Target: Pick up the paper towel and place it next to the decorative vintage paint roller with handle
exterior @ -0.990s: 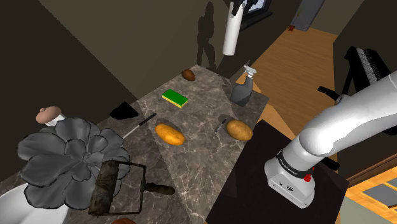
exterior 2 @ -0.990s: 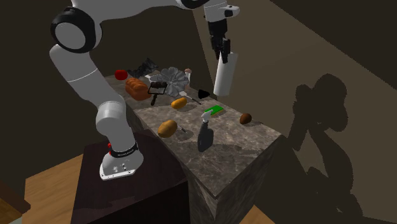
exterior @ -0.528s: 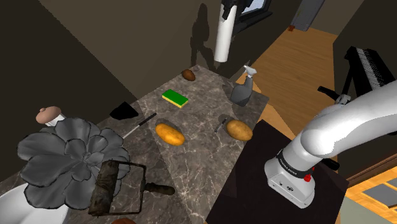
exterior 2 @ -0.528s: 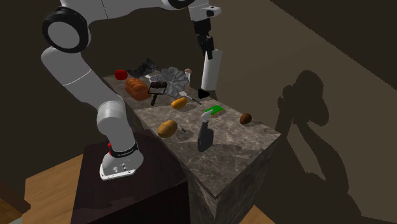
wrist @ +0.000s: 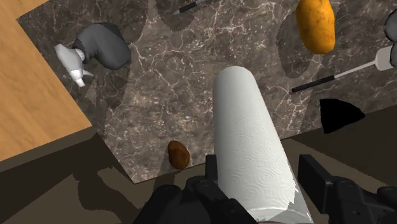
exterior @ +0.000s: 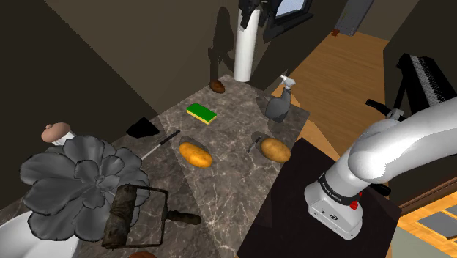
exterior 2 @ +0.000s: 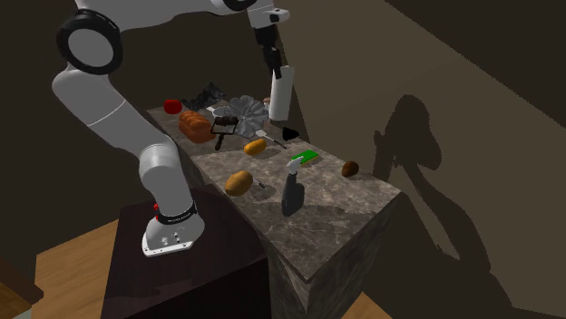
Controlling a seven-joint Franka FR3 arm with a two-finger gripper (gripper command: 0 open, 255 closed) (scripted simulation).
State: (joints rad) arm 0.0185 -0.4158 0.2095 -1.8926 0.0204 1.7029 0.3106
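Observation:
My gripper [exterior: 249, 9] is shut on a white paper towel roll [exterior: 245, 51], which hangs upright high above the far end of the marble counter [exterior: 234, 172]. In the wrist view the fingers [wrist: 213, 170] clasp the top of the roll [wrist: 251, 137], and a small brown lump [wrist: 178, 154] lies on the counter below. The paint roller [exterior: 121, 214], dark with a wire frame and a dark handle, lies at the near end beside a grey plant [exterior: 80, 179]. From the second exterior view, the gripper [exterior 2: 272, 65] holds the roll [exterior 2: 279, 95] a little short of the paint roller [exterior 2: 224, 130].
On the counter are a grey spray bottle [exterior: 278, 102], a green sponge [exterior: 201, 113], two potatoes [exterior: 195, 154] [exterior: 275, 149] and a black long-handled tool [exterior: 157, 143]. A loaf [exterior 2: 193, 124] and a red object [exterior 2: 171, 106] lie past the plant. A dark wall runs along the counter's far side.
The gripper has carried the roll toward the shoulder view's left, away from the spray bottle end. In the second exterior view it has moved left, closer to the plant and the paint roller.

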